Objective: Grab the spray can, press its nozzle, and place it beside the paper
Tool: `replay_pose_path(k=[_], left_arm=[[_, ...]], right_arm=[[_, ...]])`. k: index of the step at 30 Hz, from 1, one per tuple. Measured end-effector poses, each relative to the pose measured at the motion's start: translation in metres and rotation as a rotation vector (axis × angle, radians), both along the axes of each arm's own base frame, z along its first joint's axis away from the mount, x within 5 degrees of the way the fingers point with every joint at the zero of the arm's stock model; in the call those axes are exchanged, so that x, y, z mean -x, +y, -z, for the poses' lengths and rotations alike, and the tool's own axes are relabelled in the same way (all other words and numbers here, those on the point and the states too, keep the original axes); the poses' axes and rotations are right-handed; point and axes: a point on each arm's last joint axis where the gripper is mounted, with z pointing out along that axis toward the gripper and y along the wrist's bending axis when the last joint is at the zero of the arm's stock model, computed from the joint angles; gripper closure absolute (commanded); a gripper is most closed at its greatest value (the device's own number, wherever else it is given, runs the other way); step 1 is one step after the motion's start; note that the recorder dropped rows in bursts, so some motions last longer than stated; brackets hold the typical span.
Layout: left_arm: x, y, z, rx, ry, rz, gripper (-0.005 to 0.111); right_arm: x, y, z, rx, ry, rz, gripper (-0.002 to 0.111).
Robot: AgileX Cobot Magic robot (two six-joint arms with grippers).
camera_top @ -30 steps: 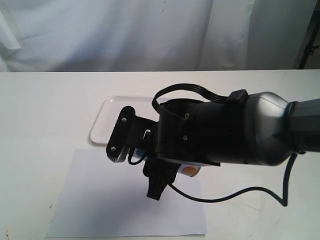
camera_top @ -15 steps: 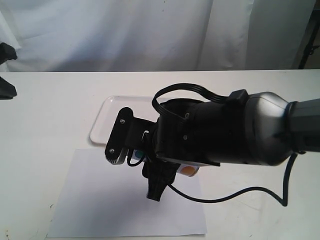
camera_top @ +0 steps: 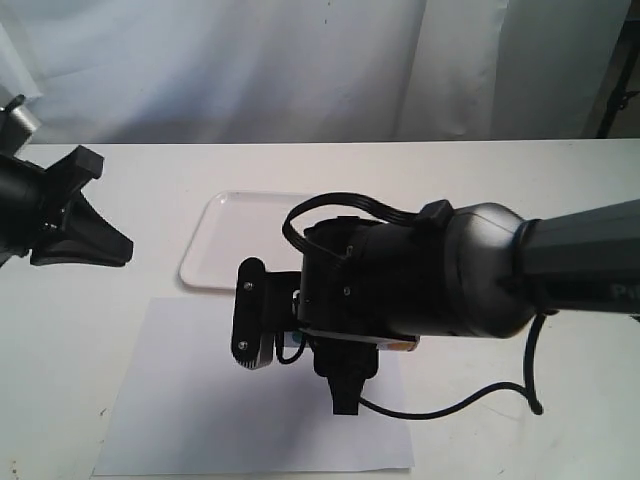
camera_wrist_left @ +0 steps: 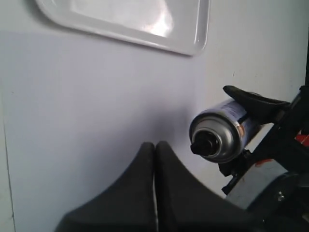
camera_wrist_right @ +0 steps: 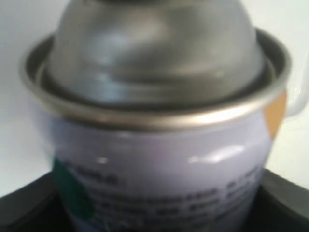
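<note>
The right pincer (camera_wrist_left: 224,129) clamps the spray can (camera_wrist_left: 232,121) above the paper's (camera_wrist_left: 96,96) edge. The left pincer (camera_wrist_left: 155,147), closed and empty, is moving toward the can (camera_wrist_left: 201,145). Pressing and setting down remain.

Print on the spray can (camera_wrist_right: 159,183) is too blurred to read.
</note>
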Motion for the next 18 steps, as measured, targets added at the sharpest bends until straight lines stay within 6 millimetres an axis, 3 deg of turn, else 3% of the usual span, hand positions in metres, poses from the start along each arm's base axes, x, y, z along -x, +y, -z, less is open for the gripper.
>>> replay_pose_path(k=[7, 18], left_arm=[[-0.011, -0.006, 0.031, 0.087, 0.085, 0.068, 0.107], [-0.019, -0.022, 0.06, 0.251, 0.151, 0.136, 0.107]], right_arm=[[-0.005, 0.006, -0.009, -0.019, -0.02, 0.003, 0.108], [-0.004, 0.005, -0.009, -0.018, 0.008, 0.05, 0.108]])
